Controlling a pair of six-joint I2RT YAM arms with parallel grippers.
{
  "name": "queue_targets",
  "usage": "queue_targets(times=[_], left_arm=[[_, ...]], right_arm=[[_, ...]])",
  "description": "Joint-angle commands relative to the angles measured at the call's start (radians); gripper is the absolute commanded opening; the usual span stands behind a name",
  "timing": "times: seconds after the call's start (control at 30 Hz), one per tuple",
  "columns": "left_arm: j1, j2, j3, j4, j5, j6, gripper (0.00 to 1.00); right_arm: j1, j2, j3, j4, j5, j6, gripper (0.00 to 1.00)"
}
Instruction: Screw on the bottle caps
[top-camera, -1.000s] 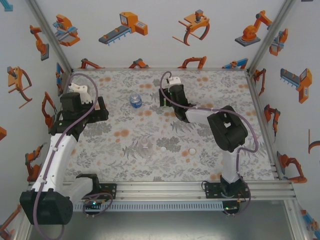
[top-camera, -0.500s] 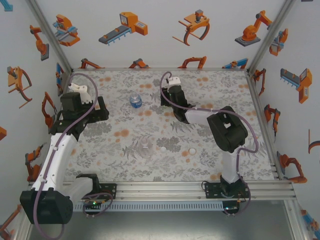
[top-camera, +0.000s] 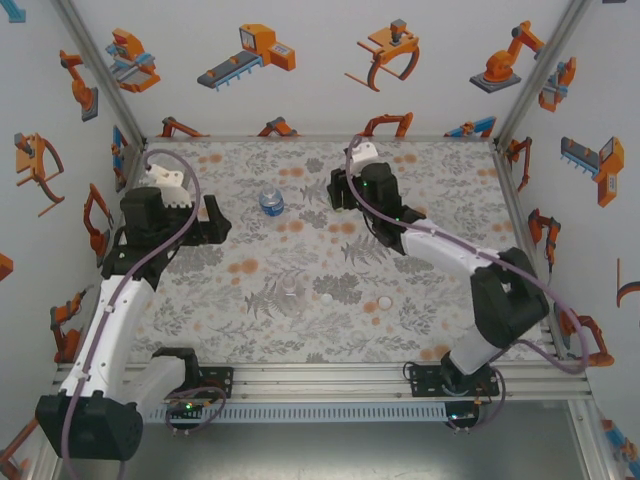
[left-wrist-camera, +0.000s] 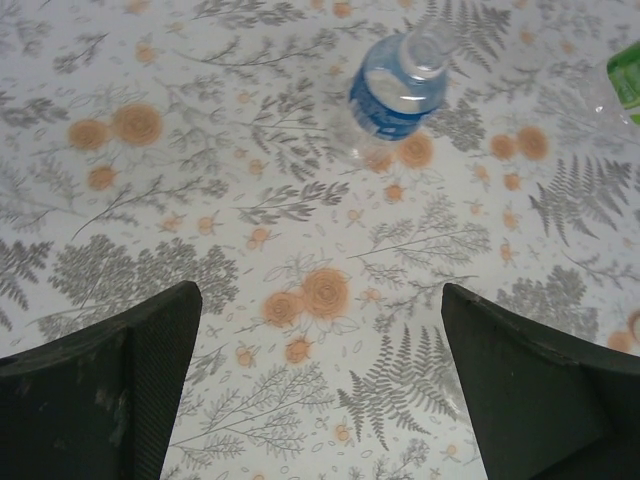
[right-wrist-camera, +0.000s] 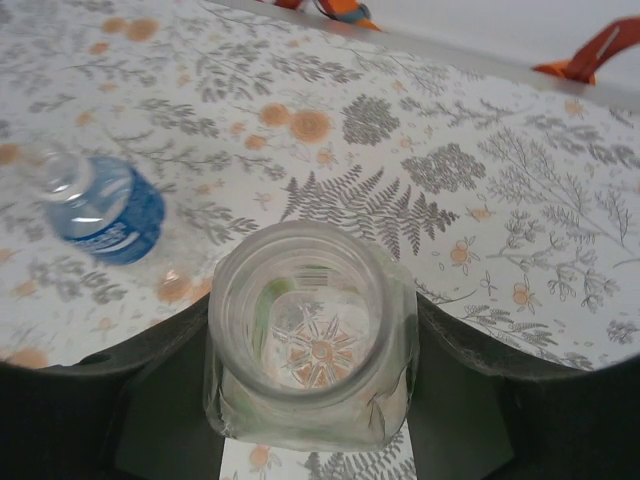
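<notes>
my right gripper (right-wrist-camera: 312, 400) is clamped on the uncapped green-tinted bottle (right-wrist-camera: 300, 330), upright at the far middle of the table (top-camera: 450, 170). my left gripper (left-wrist-camera: 320, 390) hangs spread wide near the blue-label bottle (left-wrist-camera: 395, 95). two white caps (top-camera: 326, 297) lie right of the clear bottle (top-camera: 291, 298).

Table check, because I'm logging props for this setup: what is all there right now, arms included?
blue-label bottle: one, clear with a blue label, upright, far middle of the table
plain bottle: one, clear, upright, near middle
green bottle: one, clear with green, mouth open, between the right gripper's fingers
caps: two, white, loose on the table right of the plain bottle
table: one, grey leaves and orange flowers
left gripper: one, black, open, empty, over the table's left side
right gripper: one, black, closed on the green bottle
</notes>
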Motion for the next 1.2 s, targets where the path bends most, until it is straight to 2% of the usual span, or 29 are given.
queue_targets(times=[0.0,0.1,0.2,0.27,0.5,0.63,0.8,0.9,1.17], left_arm=[[-0.039,0.03,0.083,0.017,0.106,0.029,0.97],[-0.075,0.04,0.086,0.12,0.135,-0.048,0.97],[-0.089,0.033,0.055,0.264,0.245,-0.093,0.97],[-0.1,0.044,0.066,0.302,0.358,-0.073,0.97],[-0.2,0.119,0.115,0.416,0.527,-0.064,0.97],[-0.263,0.131,0.059,0.6,0.646,-0.033,0.97],[-0.346,0.143,0.014,0.711,0.696,0.071,0.97],[-0.392,0.162,0.008,0.723,0.734,0.163,0.97],[-0.477,0.25,0.062,0.785,0.787,0.133,0.99]], right_arm=[[0.0,-0.086,0.015,-0.161,-0.12,-0.083,0.43],[-0.002,-0.159,0.028,-0.246,-0.197,-0.115,0.43],[-0.003,-0.226,0.034,-0.307,-0.267,-0.138,0.43],[-0.004,-0.271,0.034,-0.329,-0.297,-0.141,0.43],[-0.004,-0.367,0.064,-0.407,-0.472,-0.136,0.42],[-0.005,-0.411,0.075,-0.413,-0.598,-0.11,0.41],[-0.004,-0.463,0.065,-0.356,-0.68,-0.046,0.41],[-0.004,-0.486,0.054,-0.312,-0.714,-0.013,0.41],[-0.004,-0.505,0.028,-0.159,-0.837,0.083,0.4]])
